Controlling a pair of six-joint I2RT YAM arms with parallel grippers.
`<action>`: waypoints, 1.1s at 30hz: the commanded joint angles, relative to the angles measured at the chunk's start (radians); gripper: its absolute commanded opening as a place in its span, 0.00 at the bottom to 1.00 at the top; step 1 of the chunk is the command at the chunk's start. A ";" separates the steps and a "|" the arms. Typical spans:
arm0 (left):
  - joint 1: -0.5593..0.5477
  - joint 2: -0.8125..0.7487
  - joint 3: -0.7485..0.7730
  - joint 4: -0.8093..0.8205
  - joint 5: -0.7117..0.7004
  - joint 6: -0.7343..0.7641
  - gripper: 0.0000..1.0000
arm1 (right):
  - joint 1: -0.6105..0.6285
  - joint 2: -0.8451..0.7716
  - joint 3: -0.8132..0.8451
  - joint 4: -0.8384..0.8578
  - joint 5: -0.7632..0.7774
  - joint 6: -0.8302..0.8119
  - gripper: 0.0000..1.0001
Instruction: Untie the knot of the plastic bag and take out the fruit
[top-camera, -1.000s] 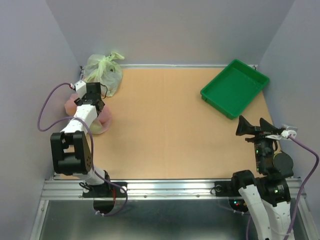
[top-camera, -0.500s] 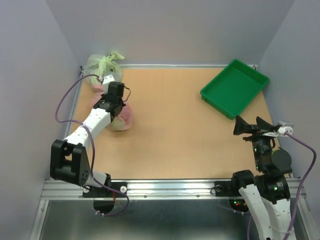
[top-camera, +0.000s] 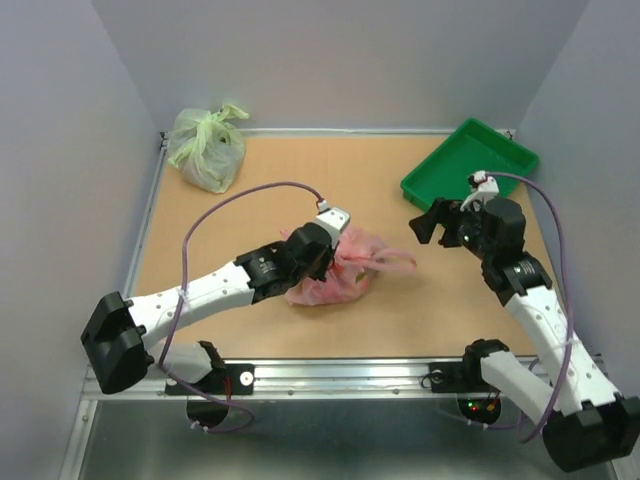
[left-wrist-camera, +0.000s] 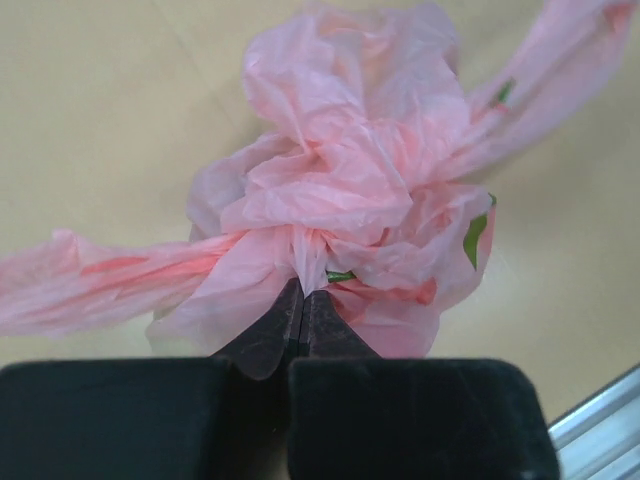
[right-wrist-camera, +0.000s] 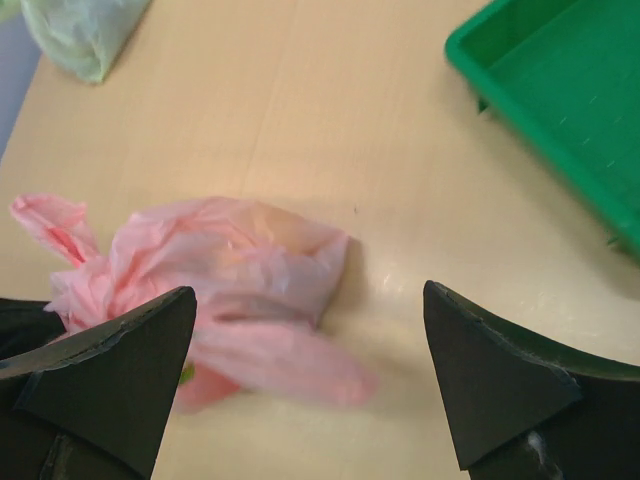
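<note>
Two arms are reaching over the counter (top-camera: 300, 190), each carrying one end effector. The left end effector (left-wrist-camera: 303, 298) is pressing its two black fingers fully together, pinching the gathered pink plastic at the knot (left-wrist-camera: 335, 185), so it is holding the one pink plastic bag (top-camera: 335, 282) by its tied top. Two tails are spreading out from that knot in the left wrist view, one trailing left and one running up toward the right. The pink bag is lying near the middle of the counter toward its near edge, with one tail pointing toward the right arm. The fruit (left-wrist-camera: 474, 236) is showing only as a few green slivers through the crinkled plastic, too hidden to count. The right end effector (top-camera: 434, 218) is hanging over the counter to the right of the bag with its jaws spread wide, holding nothing and touching nothing; in its own view the pink bag is lying between and beyond its two fingers. One pale green bag (top-camera: 208, 150) is sitting tied in the far left corner, well apart from the pink one. One green tray (top-camera: 470, 178) is resting at the far right corner, just beyond the right end effector.
</note>
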 joint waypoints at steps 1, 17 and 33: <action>-0.040 -0.073 -0.110 0.013 -0.075 -0.023 0.01 | 0.023 0.113 0.055 -0.026 -0.148 0.031 1.00; -0.043 -0.292 -0.259 0.150 0.068 -0.241 0.71 | 0.393 0.466 0.142 0.017 -0.109 -0.167 0.98; -0.044 -0.203 -0.343 0.145 0.033 -0.394 0.57 | 0.487 0.562 0.121 0.081 -0.064 -0.201 0.96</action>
